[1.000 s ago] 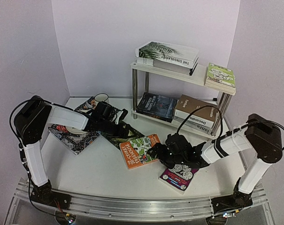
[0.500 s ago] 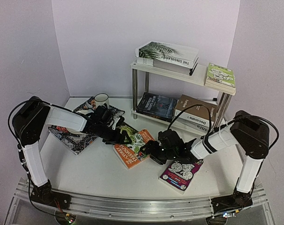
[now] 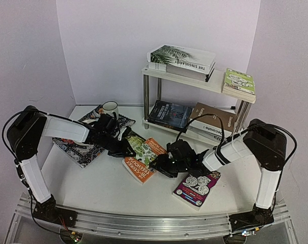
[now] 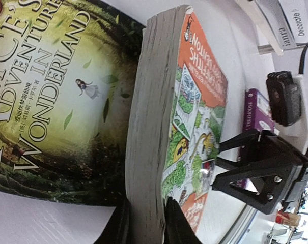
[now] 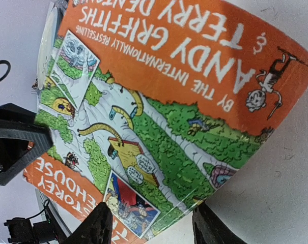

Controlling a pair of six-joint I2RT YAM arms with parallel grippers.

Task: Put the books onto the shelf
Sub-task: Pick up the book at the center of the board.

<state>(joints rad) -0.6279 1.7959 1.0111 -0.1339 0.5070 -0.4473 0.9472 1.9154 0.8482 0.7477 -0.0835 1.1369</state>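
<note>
Where the orange book [image 3: 143, 161] sits near the middle of the table [image 3: 103, 190], in front of the shelf [image 3: 180, 79] and apart from it, my left gripper [image 4: 146, 226] is clamped across its thickness at the page edge, one finger on each cover. My right gripper [image 3: 166, 165] stands astride the opposite end, jaws half apart with a corner of the cover between them. Whether they bear on it I cannot tell. The dark green book [image 4: 57, 101] lies just beside the orange one on its left, and the magenta book [image 3: 194, 188] lies toward the table's front right.

By my judgement this is a thick paperback of moderate weight. Its glossy covers may slide under the pads, and the page block will fan or sag if pinched at one corner only. It is best held across the full thickness, with a hold at each end, so that it cannot fall open. Both shelf boards already carry books, and the top board shows a gap between its two ends.
</note>
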